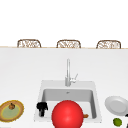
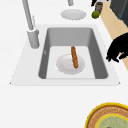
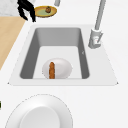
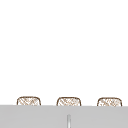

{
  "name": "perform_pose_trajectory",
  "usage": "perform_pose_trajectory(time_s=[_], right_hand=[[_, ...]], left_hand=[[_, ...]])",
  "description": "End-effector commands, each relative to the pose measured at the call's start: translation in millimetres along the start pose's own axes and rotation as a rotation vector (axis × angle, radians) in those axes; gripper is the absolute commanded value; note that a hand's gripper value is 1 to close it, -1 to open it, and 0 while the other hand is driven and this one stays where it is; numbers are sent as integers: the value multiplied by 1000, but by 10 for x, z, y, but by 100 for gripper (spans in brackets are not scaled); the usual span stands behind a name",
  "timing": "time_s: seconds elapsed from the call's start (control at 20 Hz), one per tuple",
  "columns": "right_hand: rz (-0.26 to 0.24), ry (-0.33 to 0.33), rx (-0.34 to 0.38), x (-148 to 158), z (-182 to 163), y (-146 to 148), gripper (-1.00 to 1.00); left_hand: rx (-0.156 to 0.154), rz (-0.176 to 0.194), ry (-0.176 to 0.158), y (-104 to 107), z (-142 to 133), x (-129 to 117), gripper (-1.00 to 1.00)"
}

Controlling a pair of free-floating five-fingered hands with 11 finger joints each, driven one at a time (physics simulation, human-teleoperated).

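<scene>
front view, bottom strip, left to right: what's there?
Yellow-rimmed plate → left hand at the sink's left rim → red ball → white plate and lime, roughly level.

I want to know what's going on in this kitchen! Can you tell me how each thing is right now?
Faucet: upright, no water running.
Sink: holds a plate.
Plate in sink: flat, with a brown stick of food on it.
White plate: on the counter, bare.
Yellow plate: carries a small brown thing.
Lime: whole.
Left hand: open, holding nothing, at the sink's front edge.
</scene>
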Motion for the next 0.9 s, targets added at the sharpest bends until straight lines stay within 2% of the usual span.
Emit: perform_pose_trajectory(time_s=[0.0, 0.15, 0.25, 0.6, 0.7, 0.85], right_hand=[[30, 17, -51, 71, 291, 59, -100], [43, 40, -57, 154, 412, 27, -100], [59, 70, -47, 329, 392, 122, -100], [111, 155, -36, 700, 518, 144, -100], [106, 144, -56, 689, 558, 142, -100], [69, 114, -39, 718, 512, 149, -100]], left_hand=[[0, 0, 0, 0, 0, 0, 0], [0, 0, 0, 0, 0, 0, 0], [0, 0, 0, 0, 0, 0, 0], [0, 0, 0, 0, 0, 0, 0], [0, 0, 0, 0, 0, 0, 0], [0, 0, 0, 0, 0, 0, 0]])
